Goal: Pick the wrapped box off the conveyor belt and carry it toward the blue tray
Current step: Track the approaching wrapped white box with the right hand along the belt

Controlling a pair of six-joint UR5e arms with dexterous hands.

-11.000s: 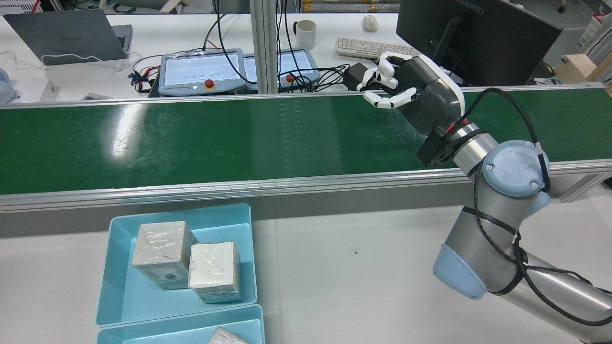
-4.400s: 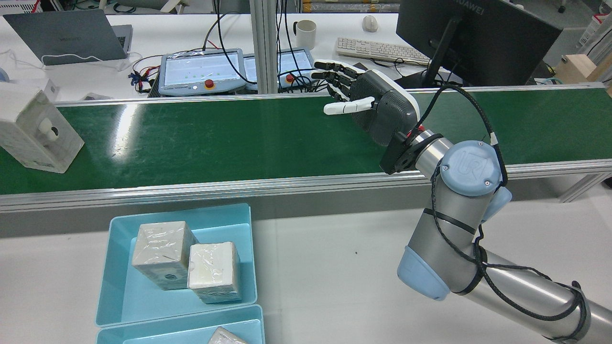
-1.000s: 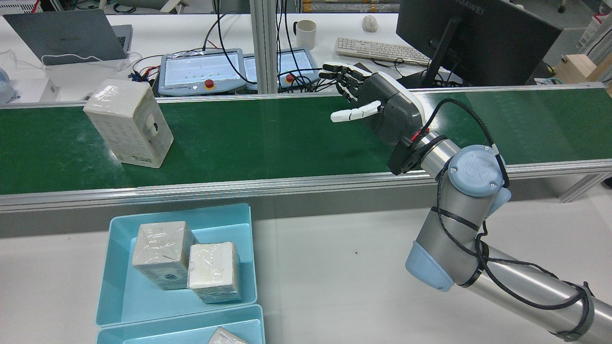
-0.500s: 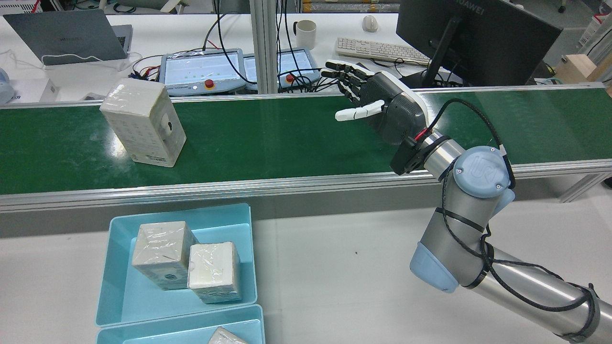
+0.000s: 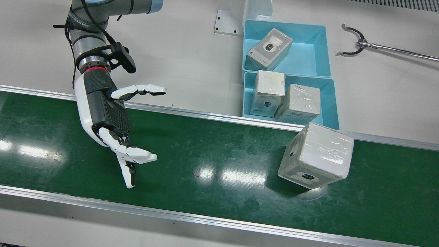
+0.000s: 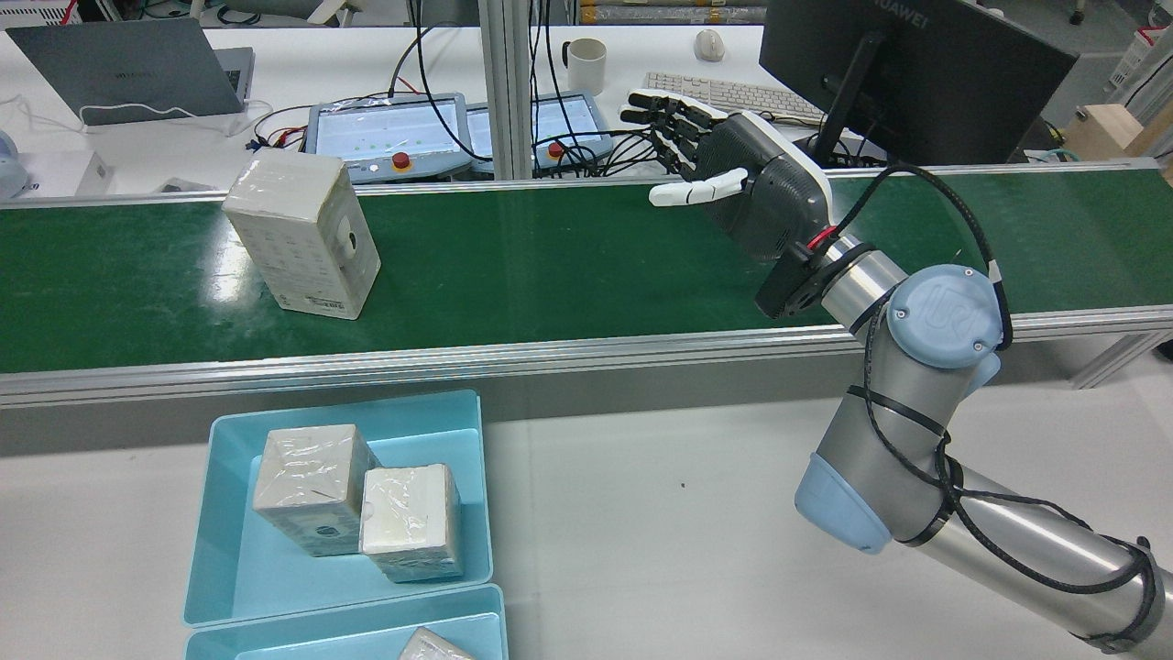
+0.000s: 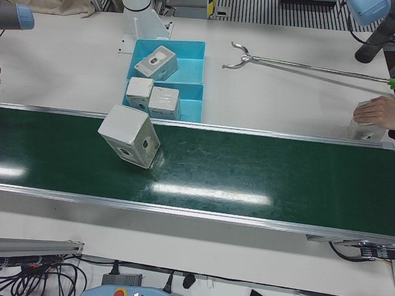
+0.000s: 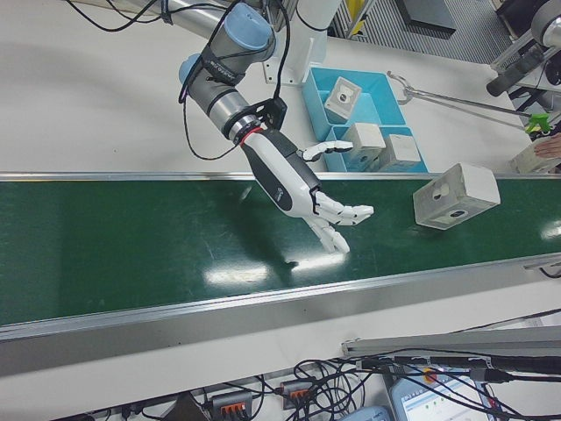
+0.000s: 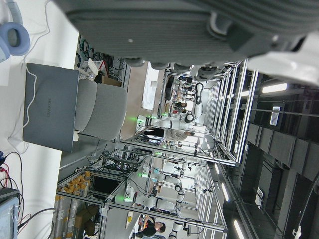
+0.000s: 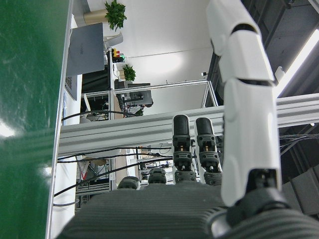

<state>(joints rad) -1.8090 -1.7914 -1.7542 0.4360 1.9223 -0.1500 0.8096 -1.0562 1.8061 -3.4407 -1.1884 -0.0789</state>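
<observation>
The right robot hand (image 5: 106,118) hovered over the green conveyor belt (image 5: 205,161) with its fingers (image 5: 132,159) spread apart and nothing in its grasp, the palm turned toward the side from which the box approached. The left robot hand showed only as a blurred dark edge in its own camera, so whether it was spread or closed could not be told.

The white, plastic-wrapped rectangular box (image 5: 317,154) stood on the belt, well apart from the right robot hand and close to the belt edge nearest the light-blue plastic tray (image 5: 327,87), which sat on the white tabletop (image 5: 192,58) holding two similar wrapped boxes.

To do this step well, the robot hand probably needed to hold low with thumb and fingers wide enough to straddle the box, then close on opposite flat faces. The glossy film looked slippery, so a firm, square clamp seemed wiser than a fingertip pinch at a corner.
</observation>
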